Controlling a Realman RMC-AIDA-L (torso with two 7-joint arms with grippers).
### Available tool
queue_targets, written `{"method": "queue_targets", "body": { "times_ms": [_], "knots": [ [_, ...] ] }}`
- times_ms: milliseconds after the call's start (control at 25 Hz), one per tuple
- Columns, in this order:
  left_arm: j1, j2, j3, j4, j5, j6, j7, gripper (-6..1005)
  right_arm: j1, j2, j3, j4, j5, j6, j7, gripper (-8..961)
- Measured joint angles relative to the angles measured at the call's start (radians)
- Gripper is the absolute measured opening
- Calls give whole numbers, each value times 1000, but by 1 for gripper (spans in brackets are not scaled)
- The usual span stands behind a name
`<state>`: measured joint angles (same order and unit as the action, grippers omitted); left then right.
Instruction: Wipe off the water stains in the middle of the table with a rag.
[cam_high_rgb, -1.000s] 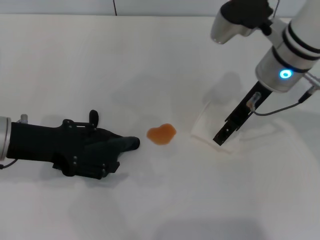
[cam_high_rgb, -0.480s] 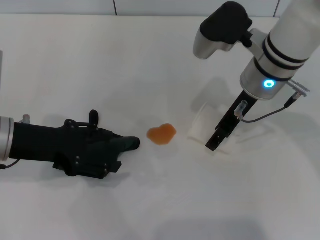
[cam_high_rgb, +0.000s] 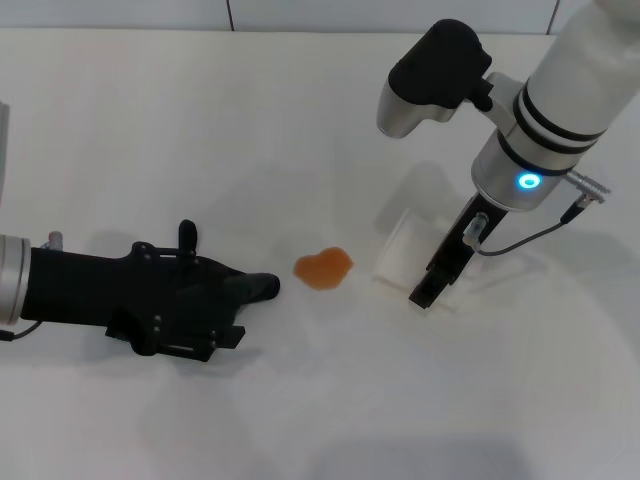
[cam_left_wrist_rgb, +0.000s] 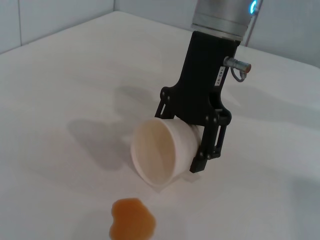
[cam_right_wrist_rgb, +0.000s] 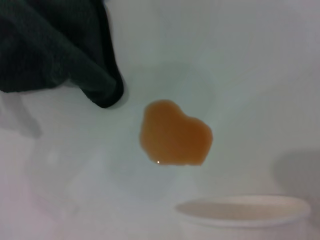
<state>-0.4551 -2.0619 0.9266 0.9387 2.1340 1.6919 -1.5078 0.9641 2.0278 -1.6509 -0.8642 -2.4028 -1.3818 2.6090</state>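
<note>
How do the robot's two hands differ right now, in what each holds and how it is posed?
The left hand lies low over the table, wrapped in the dark rag, whose tip points at the orange water stains. The right hand points steeply down from its raised arm, closing around a tilted white paper cup, whose mouth faces the stain. Both flank the stain without touching it.

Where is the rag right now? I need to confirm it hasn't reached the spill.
In the head view, the rag lies left of the water stains, held by the left gripper, not touching them.
</note>
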Motion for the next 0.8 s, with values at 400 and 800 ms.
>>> {"method": "queue_targets", "body": {
  "times_ms": [400,800],
  "knots": [
    [9,-1,-2,-2,-6,-11,4,816,-99,-12,66,-142,36,-29,-44,729],
    [7,-4,-5,-8,-24,-5,1,815,-389,-15,438,-298,293,-68,-503,642]
  ]
}}
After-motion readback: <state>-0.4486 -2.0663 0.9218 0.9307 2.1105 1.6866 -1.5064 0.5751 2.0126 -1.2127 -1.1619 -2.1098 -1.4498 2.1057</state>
